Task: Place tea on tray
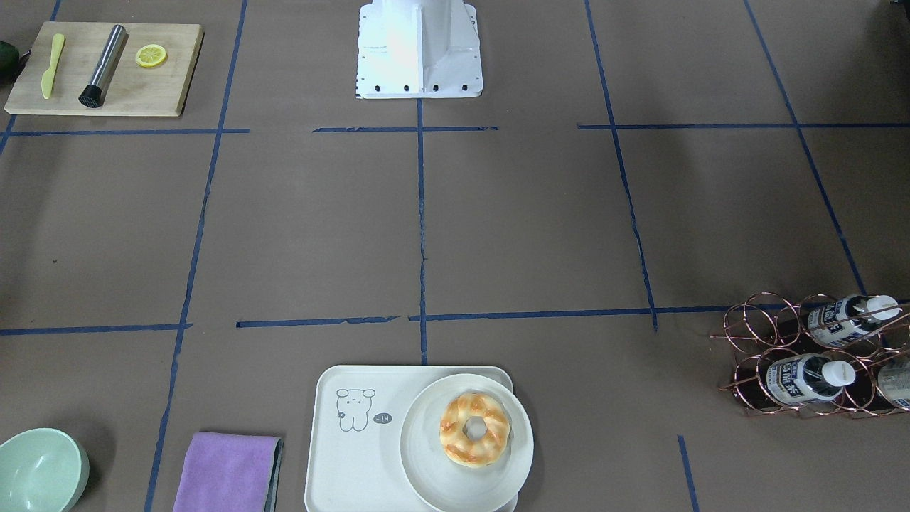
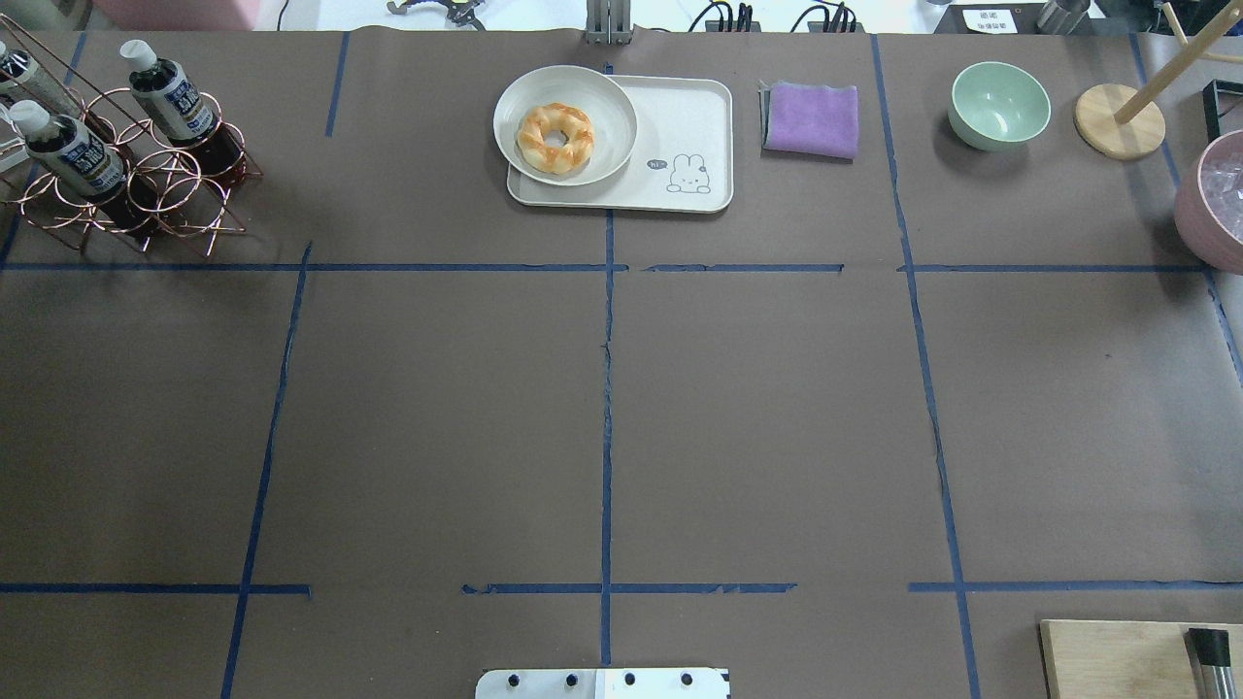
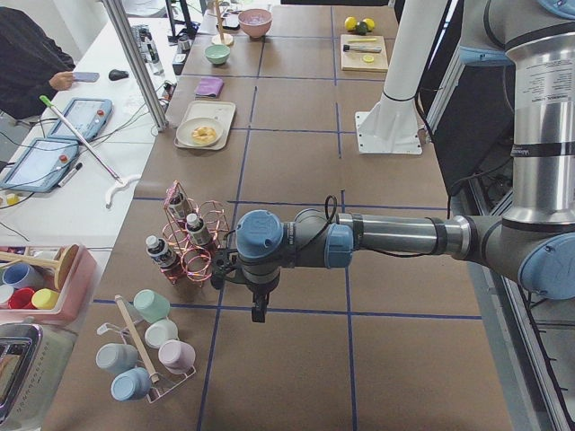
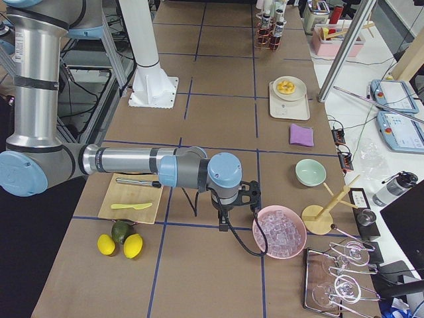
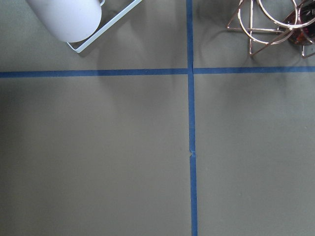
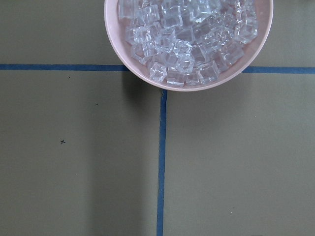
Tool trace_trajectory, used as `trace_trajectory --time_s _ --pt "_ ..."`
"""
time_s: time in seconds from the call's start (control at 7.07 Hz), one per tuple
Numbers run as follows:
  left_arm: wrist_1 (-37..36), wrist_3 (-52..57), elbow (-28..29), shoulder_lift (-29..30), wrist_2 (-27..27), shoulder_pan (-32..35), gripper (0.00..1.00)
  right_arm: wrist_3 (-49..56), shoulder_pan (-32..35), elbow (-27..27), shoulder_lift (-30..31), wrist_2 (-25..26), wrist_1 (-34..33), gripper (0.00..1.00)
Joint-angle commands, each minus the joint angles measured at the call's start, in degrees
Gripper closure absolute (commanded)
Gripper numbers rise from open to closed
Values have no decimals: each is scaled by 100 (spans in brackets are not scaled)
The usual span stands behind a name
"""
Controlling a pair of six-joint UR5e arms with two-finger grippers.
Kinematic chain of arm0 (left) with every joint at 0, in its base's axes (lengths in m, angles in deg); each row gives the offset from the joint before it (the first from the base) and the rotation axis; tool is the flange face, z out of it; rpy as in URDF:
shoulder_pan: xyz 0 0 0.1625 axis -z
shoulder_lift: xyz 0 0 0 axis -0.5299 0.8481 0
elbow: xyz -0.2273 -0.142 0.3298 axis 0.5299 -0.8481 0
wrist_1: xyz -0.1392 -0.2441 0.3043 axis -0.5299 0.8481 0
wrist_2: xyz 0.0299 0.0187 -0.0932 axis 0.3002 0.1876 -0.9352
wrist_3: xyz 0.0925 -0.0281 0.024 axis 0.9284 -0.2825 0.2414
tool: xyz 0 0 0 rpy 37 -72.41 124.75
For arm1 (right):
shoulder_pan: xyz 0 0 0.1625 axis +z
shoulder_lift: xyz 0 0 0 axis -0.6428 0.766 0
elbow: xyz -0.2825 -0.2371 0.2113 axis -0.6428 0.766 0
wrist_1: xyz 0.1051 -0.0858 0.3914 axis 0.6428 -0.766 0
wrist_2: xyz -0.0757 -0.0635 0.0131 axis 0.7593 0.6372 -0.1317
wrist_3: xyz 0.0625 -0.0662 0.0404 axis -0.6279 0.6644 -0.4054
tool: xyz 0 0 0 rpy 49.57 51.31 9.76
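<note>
Several tea bottles (image 2: pixel 76 155) with white caps stand in a copper wire rack (image 2: pixel 165 194) at the table's far left; they also show in the front view (image 1: pixel 803 378). The cream tray (image 2: pixel 691 109) with a bear drawing lies at the far middle, also in the front view (image 1: pixel 348 469). A round white plate (image 2: pixel 607 107) with a donut (image 2: pixel 554 137) covers its left half. My left gripper (image 3: pixel 259 311) hangs over the table near the rack, seen only from the side; I cannot tell if it is open. My right gripper (image 4: pixel 224 226) shows only in the exterior right view, beside a pink ice bowl (image 4: pixel 279 232); it is open.
A purple cloth (image 2: pixel 812 118), a green bowl (image 2: pixel 999 104) and a wooden stand (image 2: pixel 1119 120) lie right of the tray. A cutting board (image 1: pixel 106 68) holds a knife, a steel tool and a lemon slice. A mug rack (image 3: pixel 148 350) stands beyond the bottle rack.
</note>
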Motion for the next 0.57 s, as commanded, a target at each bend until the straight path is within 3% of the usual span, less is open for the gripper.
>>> trace_trajectory --time_s 0.0,0.14,0.42 --pt "664 -103 -258 110 -24 -196 0 9 0 -40 6 0 3 0" --pt "1095 -904 -512 110 -7 -554 0 0 0 -40 -3 9 3 0" --pt "2839 -2696 -524 110 46 -1109 0 9 0 -241 -135 17 3 0"
